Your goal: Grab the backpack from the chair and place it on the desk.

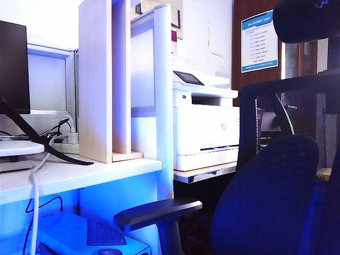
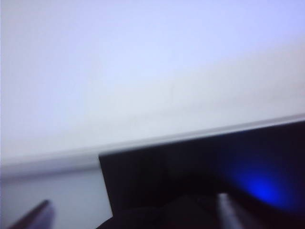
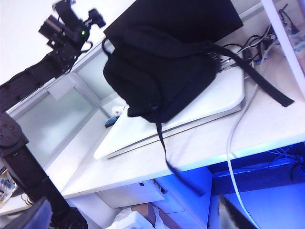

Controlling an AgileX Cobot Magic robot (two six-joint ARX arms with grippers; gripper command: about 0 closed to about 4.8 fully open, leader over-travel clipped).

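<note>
The dark backpack (image 3: 162,71) rests on a white slab (image 3: 209,102) on the white desk (image 3: 267,124), leaning against a black monitor (image 3: 190,14); its straps (image 3: 171,162) hang over the desk's front edge. All but a strap of it is out of the exterior view. My left gripper (image 3: 93,19) hovers beside the backpack's top, apart from it; in the left wrist view this gripper (image 2: 133,214) is open over a blurred white surface and a dark panel (image 2: 200,167). My right gripper (image 3: 128,217) is open and empty, higher than the desk's edge. The chair (image 1: 265,196) stands without the backpack.
A pale wood divider (image 1: 103,79) and white post (image 1: 163,95) stand on the desk (image 1: 79,172). A white printer (image 1: 204,127) sits behind the chair's armrest (image 1: 156,212). A white cable (image 3: 233,143) droops over the desk edge. A keyboard (image 1: 103,234) lies under the desk.
</note>
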